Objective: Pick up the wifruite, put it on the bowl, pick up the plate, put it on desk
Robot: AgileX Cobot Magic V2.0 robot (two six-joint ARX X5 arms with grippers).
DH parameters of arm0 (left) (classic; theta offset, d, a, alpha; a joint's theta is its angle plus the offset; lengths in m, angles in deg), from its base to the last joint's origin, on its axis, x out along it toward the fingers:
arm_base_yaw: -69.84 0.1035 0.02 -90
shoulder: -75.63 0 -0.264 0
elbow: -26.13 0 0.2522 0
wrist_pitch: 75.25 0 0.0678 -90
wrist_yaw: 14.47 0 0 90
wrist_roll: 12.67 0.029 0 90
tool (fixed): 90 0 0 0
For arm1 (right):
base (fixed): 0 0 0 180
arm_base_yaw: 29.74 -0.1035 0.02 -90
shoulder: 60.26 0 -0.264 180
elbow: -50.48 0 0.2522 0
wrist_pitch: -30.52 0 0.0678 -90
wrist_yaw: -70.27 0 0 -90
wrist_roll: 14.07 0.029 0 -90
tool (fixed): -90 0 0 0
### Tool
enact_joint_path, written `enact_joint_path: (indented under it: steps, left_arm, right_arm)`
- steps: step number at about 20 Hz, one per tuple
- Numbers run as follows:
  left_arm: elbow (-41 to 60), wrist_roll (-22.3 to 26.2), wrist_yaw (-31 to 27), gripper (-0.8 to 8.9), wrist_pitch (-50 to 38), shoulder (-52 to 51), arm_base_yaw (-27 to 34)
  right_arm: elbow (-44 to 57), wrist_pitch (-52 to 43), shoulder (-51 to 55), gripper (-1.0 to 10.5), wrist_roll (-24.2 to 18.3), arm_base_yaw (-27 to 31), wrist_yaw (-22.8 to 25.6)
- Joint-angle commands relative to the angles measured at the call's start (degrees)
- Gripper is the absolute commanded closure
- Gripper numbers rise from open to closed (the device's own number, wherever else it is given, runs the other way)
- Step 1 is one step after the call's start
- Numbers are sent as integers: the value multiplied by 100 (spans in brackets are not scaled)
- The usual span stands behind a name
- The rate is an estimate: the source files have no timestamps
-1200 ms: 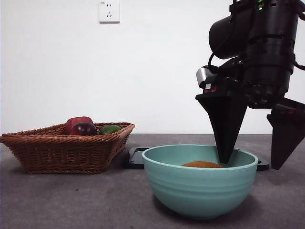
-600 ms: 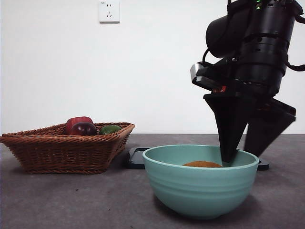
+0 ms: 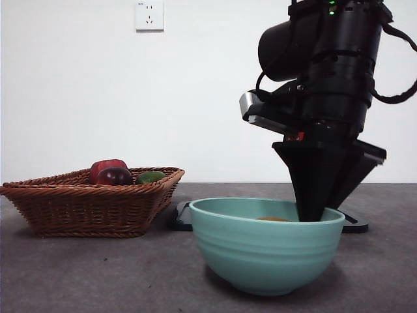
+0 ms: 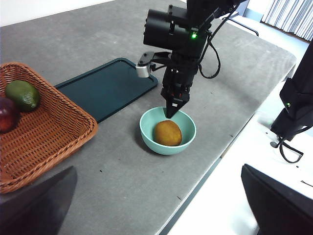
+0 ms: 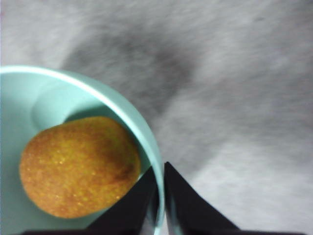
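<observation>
The brownish-orange wifruite (image 4: 167, 132) lies inside the teal bowl (image 3: 260, 251), only its top showing over the rim in the front view (image 3: 273, 219). My right gripper (image 3: 311, 215) comes down from above and is shut on the bowl's right rim, one jaw inside and one outside. The right wrist view shows that rim (image 5: 142, 132) pinched between the jaws (image 5: 160, 196), beside the wifruite (image 5: 78, 166). A flat dark teal rectangular plate (image 4: 107, 85) lies on the desk (image 4: 122, 196) behind the bowl. My left gripper (image 4: 158, 171) hangs open, high above the desk's near side.
A brown wicker basket (image 3: 91, 202) stands at the left, holding a red fruit (image 3: 107, 166), a dark purple fruit (image 3: 115, 176) and a green fruit (image 3: 151, 177). The desk's edge (image 4: 215, 161) runs close past the bowl.
The right gripper's jaws, spread wide a second ago, have closed onto the bowl's rim. The bowl has shifted slightly left and tipped a little.
</observation>
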Motion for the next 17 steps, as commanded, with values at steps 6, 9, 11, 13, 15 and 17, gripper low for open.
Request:
enact_joint_path:
  steps: [6, 9, 11, 13, 15, 17]
  left_arm:
    - [-50, 48, -17, 159, -61, 2, -72]
    - [-50, 48, -17, 159, -61, 2, -72]
    - [-50, 50, -17, 159, -59, 2, -72]
    - [-50, 48, -17, 159, -61, 2, -72]
    - [-50, 48, -17, 159, -61, 2, -72]
    - [-50, 48, -17, 159, -61, 2, -72]
  right_arm:
    - [-1152, 354, -328, 941, -269, 466, 286]
    - [-2179, 881, -892, 941, -564, 796, 289]
    - [-2922, 1213, -1379, 941, -704, 990, 291]
    - [-3692, 1473, -1928, 941, -798, 1172, 286]
    - [-4336, 1661, -2435, 941, -855, 1307, 286]
    - [-4712, 1705, -2811, 941, -905, 1403, 278]
